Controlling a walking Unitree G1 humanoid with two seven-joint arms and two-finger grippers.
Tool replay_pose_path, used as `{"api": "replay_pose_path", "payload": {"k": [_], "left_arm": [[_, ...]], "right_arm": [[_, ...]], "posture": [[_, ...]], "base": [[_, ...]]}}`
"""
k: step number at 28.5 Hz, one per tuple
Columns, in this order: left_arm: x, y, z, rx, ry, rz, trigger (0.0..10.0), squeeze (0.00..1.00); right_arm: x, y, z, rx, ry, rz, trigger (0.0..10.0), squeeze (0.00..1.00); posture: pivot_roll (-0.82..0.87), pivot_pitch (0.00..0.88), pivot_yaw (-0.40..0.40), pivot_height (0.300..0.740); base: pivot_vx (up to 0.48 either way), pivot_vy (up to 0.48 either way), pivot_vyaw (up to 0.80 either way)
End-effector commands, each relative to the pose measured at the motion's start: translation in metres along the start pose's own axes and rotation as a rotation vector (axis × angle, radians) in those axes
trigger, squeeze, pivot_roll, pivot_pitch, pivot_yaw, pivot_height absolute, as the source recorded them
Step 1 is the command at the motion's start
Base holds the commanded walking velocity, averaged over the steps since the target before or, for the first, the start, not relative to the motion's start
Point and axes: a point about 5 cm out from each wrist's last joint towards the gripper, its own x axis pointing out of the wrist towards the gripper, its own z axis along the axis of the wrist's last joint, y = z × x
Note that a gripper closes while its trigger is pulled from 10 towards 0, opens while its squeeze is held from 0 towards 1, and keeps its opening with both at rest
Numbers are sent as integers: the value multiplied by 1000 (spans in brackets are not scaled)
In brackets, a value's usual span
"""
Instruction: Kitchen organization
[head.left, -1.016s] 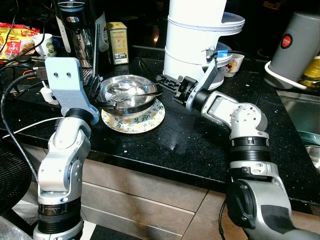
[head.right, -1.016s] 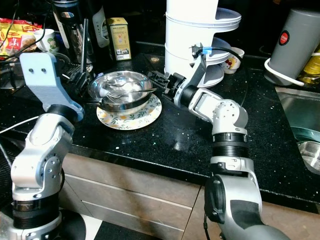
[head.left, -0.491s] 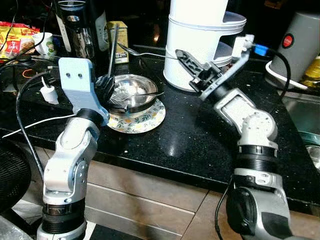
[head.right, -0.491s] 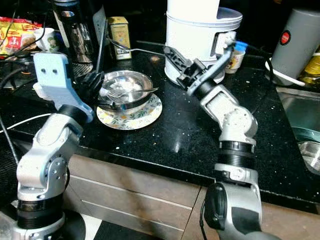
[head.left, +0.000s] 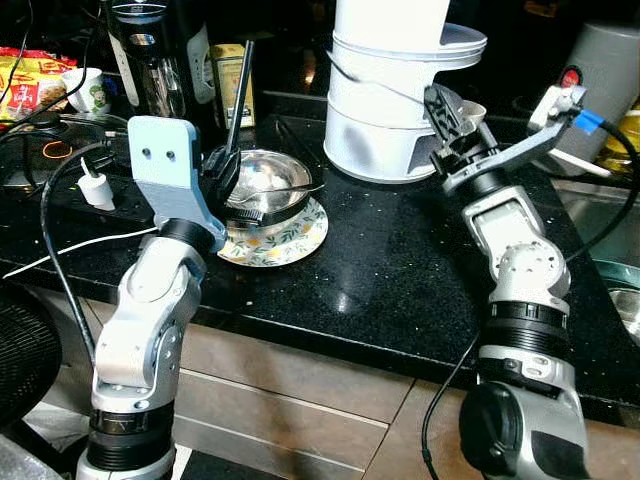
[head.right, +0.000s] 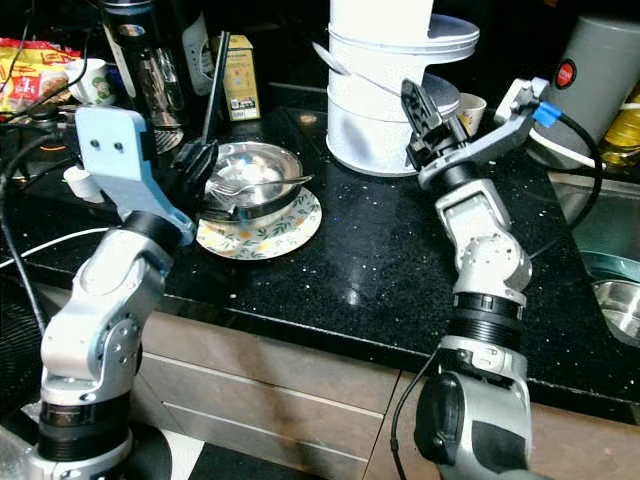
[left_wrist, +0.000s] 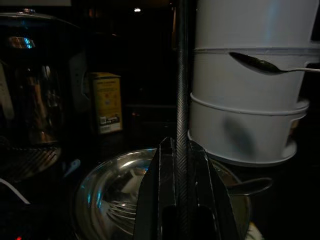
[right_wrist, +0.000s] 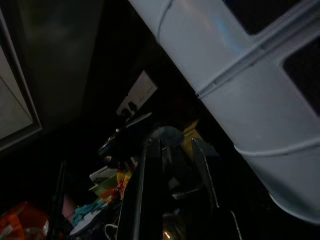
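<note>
My left gripper (head.left: 227, 166) is shut on a thin black stick (head.left: 241, 92) and holds it upright at the left rim of a steel bowl (head.left: 268, 178). The stick (left_wrist: 181, 100) stands between the pads in the left wrist view. The bowl rests on a floral plate (head.left: 296, 236) and has a fork (head.right: 232, 187) in it. My right gripper (head.left: 441, 106) is shut on the handle of a silver spoon (head.right: 345, 70), raised in front of the white stacked container (head.left: 385, 110).
A black coffee machine (head.left: 150, 50) and a yellow box (head.left: 232, 75) stand behind the bowl. A grey jug (head.left: 600, 75) and a sink (head.left: 612, 262) lie to the right. Cables and a white plug (head.left: 95, 187) trail at the left. The black counter (head.left: 390, 260) ends at its front edge.
My right gripper has lifted the spoon away from the bowl and swung it up and to the right, in front of the white container. The left gripper has shifted closer to the bowl's rim.
</note>
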Motion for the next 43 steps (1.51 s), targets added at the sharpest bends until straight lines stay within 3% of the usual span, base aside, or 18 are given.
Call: {"api": "replay_pose_path", "payload": {"k": [1,13,24,43], "left_arm": [[0,-2,-6,11,19,-9,10000,0],[-5,4,-11,-2,30,36,10000,0],[-4,0,-13,-1,31,10,10000,0],[-4,-4,-13,17,34,-14,10000,0]], "right_arm": [[-5,-6,0,1,1,-21,10000,0],[-8,-9,-7,-103,25,-38,10000,0],[-5,-1,-15,-155,45,-5,10000,0],[2,8,-19,-186,50,31,10000,0]], "posture": [[60,0,-26,740],[62,0,-24,740],[63,0,-19,740],[66,0,-19,740]], "base": [[0,0,-800],[0,0,-799],[0,0,0],[0,-366,0]]}}
